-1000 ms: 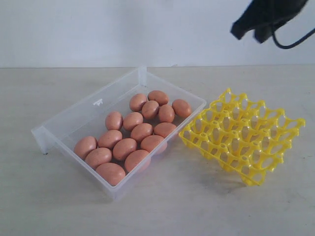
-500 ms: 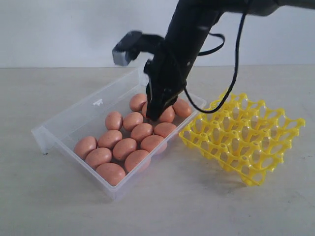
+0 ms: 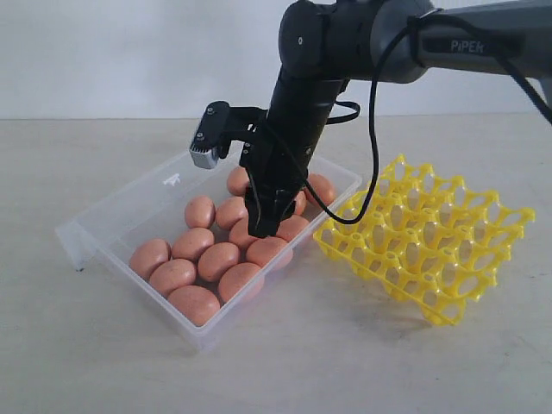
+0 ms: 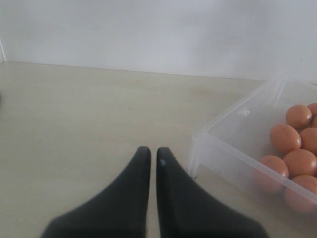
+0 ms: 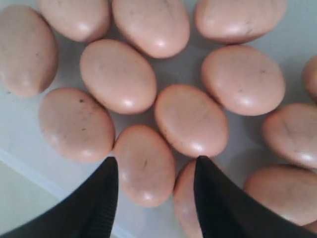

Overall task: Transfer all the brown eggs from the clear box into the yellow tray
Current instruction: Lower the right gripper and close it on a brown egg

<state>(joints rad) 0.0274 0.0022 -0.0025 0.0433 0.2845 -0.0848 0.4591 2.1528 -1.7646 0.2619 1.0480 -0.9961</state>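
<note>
Exterior view: right arm (image 3: 302, 95) covers the middle brown eggs (image 3: 194, 244) in the clear box (image 3: 129, 203), so no full count; right claw (image 3: 263, 226) tips down among them, contact not readable; arm cut off at the top and right edges. Right wrist view: eggs cropped all round the edge of view; claw fingers cut off lower down; whether either finger touches the egg between them, cannot tell. Left wrist view: left claw (image 4: 150, 151) blurred, its base cut off; box and several eggs cropped at the edge.
</note>
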